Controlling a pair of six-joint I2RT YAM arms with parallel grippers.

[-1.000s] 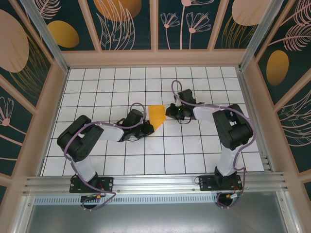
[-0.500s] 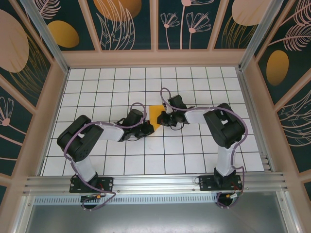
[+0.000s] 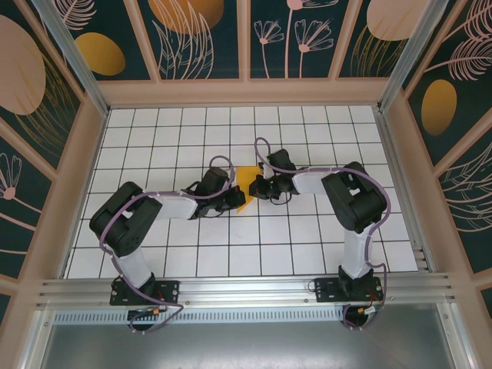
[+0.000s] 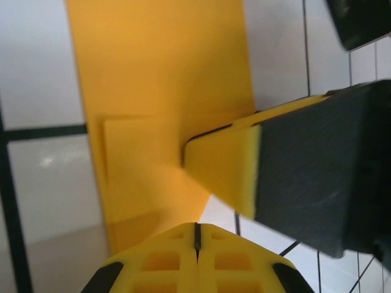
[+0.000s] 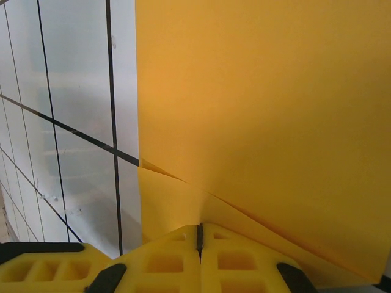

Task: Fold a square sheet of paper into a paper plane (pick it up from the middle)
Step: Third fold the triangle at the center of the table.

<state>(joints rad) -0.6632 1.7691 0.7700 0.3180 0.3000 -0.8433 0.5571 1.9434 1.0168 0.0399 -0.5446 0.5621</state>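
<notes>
Top external: square sheet of paper (image 3: 246, 178) on desk (image 3: 154, 131), partly folded, pointed at one end. Closed left pincer (image 3: 237, 201) and closed right pincer (image 3: 258, 187) at its edges. Most folds probably left.

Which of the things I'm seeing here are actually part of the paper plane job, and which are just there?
Part of the job: orange-yellow paper, partly folded; left hand, shut, at the paper's edge; right hand, shut on the paper.
Just there: white gridded table; patterned walls with orange ovals.
</notes>
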